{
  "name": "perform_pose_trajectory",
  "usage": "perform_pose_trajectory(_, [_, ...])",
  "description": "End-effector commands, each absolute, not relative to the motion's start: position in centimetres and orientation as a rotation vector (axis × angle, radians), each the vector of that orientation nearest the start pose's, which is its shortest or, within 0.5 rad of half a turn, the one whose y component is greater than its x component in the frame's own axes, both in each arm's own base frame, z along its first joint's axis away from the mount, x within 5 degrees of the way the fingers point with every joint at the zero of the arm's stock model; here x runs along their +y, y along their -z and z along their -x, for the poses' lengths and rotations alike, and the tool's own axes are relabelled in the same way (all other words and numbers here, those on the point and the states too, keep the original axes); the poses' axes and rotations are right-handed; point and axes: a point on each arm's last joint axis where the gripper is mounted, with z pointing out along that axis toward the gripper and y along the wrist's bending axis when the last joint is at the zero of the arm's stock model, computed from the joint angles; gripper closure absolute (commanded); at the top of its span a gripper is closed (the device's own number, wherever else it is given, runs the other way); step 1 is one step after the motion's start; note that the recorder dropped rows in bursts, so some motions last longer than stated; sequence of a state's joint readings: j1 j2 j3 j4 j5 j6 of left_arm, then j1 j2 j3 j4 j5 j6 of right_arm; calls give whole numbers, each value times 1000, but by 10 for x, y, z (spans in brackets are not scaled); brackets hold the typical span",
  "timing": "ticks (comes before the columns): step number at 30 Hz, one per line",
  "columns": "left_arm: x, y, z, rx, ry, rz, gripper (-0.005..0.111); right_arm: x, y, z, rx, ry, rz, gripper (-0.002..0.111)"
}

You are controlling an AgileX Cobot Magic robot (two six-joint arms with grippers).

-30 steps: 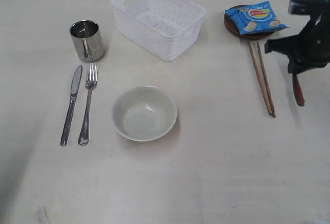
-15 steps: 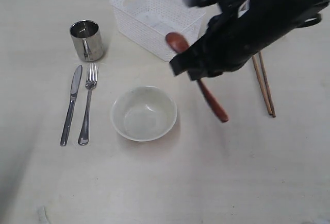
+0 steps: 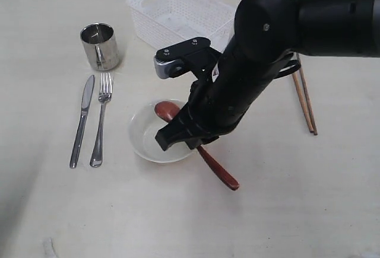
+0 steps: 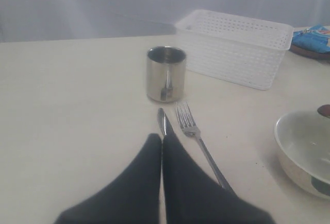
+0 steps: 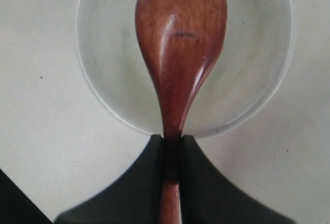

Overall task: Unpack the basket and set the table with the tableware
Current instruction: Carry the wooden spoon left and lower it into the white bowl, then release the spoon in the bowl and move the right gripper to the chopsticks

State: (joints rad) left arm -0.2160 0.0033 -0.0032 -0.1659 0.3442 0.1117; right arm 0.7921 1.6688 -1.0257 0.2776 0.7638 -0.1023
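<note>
My right gripper is shut on the neck of the dark reddish wooden spoon. The spoon's head hangs over the inside of the off-white bowl; its handle sticks out past the bowl's rim towards the front. The left gripper is shut and holds nothing, well above the table in front of the knife and fork. Knife and fork lie side by side left of the bowl, the steel cup behind them. The white basket stands at the back.
Two brown chopsticks lie at the right, partly behind my right arm, which spans the table's middle. In the left wrist view a blue crisp packet rests on a small brown plate beyond the basket.
My right arm has swung from the table's right side across the middle, carrying the spoon leftward and down until its head is over the bowl. The tableware on the left has not moved.
</note>
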Motion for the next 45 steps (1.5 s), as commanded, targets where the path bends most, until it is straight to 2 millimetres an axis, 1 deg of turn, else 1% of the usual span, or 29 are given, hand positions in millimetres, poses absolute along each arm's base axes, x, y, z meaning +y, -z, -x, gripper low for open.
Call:
perform_pose_trajectory(1, [-17,-183,-51,1817,237,-201,107,243,-211,-213,2730,-461,1021,108])
perform_pose_trajectory(5, [-17,-183,-51,1817,237,-201,107,248,-220,-218,2706,-479,1009,108])
perform_pose_trajectory(7, [-17,-183,-51,1817,237,-201,107,249,-220,-218,2725,-474,1022,108])
perform_pose_trajectory(12, [-17,-183,-51,1817,237,-201,107,253,-206,-220,2816,-436,1069,108])
perform_pose_trajectory(14, [-17,-183,-51,1817,237,-201,107,255,-205,-223,2815,-440,1067,108])
perform_pose_trajectory(17, [-17,-183,-51,1817,239,-200,107,259,-210,-227,2795,-450,1062,97])
perform_pose_trajectory(21, [-17,-183,-51,1817,239,-200,107,261,-217,-228,2803,-456,1079,78])
perform_pose_trajectory(23, [-17,-183,-51,1817,239,-200,107,261,-220,-227,2817,-447,1098,73])
perform_pose_trajectory(28, [-17,-183,-51,1817,239,-200,107,263,-226,-229,2810,-445,1112,73])
perform_pose_trajectory(31, [-17,-183,-51,1817,239,-200,107,265,-235,-232,2783,-450,1114,73])
perform_pose_trajectory(33, [-17,-183,-51,1817,239,-200,107,265,-243,-235,2768,-422,1136,73])
perform_pose_trajectory(36, [-17,-183,-51,1817,239,-200,107,254,-256,-243,2771,-269,1151,73])
perform_pose_trajectory(38, [-17,-183,-51,1817,239,-200,107,239,-264,-254,2775,-109,1103,73])
perform_pose_trajectory(40, [-17,-183,-51,1817,239,-200,107,219,-270,-269,2772,26,990,73])
perform_pose_trajectory(41, [-17,-183,-51,1817,239,-200,107,208,-271,-278,2774,63,926,73])
perform_pose_trajectory(42, [-17,-183,-51,1817,239,-200,107,198,-272,-286,2771,98,871,73])
perform_pose_trajectory(43, [-17,-183,-51,1817,239,-200,107,183,-272,-297,2786,129,786,73])
perform_pose_trajectory(45, [-17,-183,-51,1817,239,-200,107,162,-269,-312,2807,151,673,73])
